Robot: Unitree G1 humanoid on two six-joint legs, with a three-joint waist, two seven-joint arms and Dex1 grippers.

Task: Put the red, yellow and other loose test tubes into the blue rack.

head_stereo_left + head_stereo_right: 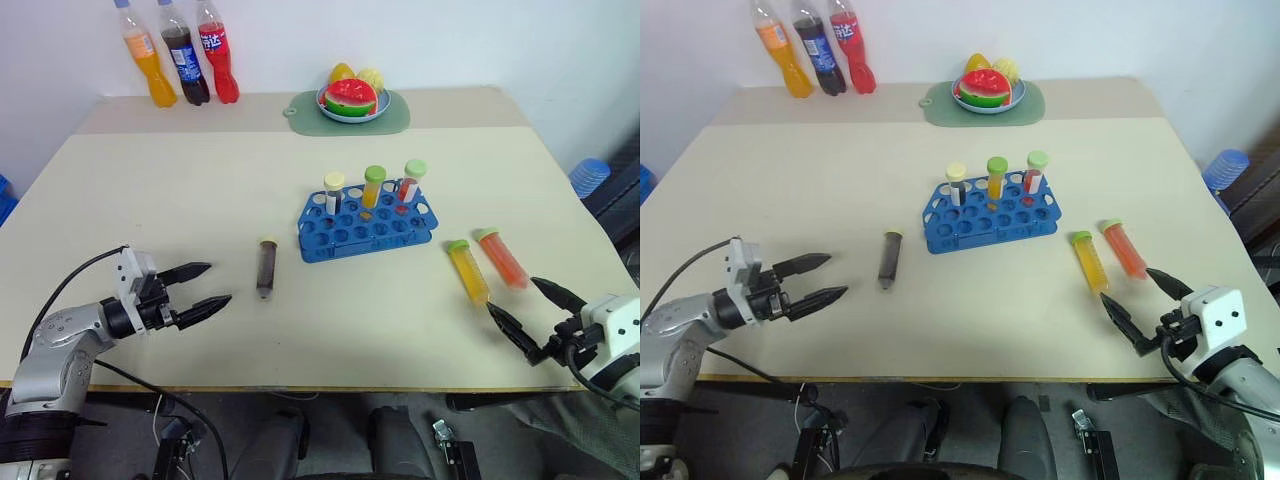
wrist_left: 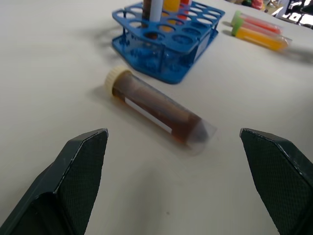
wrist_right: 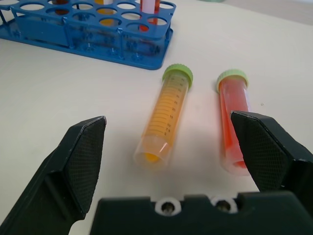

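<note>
None of the three loose tubes is racked: the brown tube (image 1: 266,266) lies at nine o'clock of the blue rack (image 1: 366,225), the yellow tube (image 1: 468,270) and red tube (image 1: 501,257) at four o'clock (side by side), with the left gripper (image 1: 202,290) and right gripper (image 1: 528,315) both spread empty.

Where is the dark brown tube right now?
In the head views the dark brown tube lies flat on the table, on the robot's left, between the blue rack and the open left gripper, touching neither.
</note>
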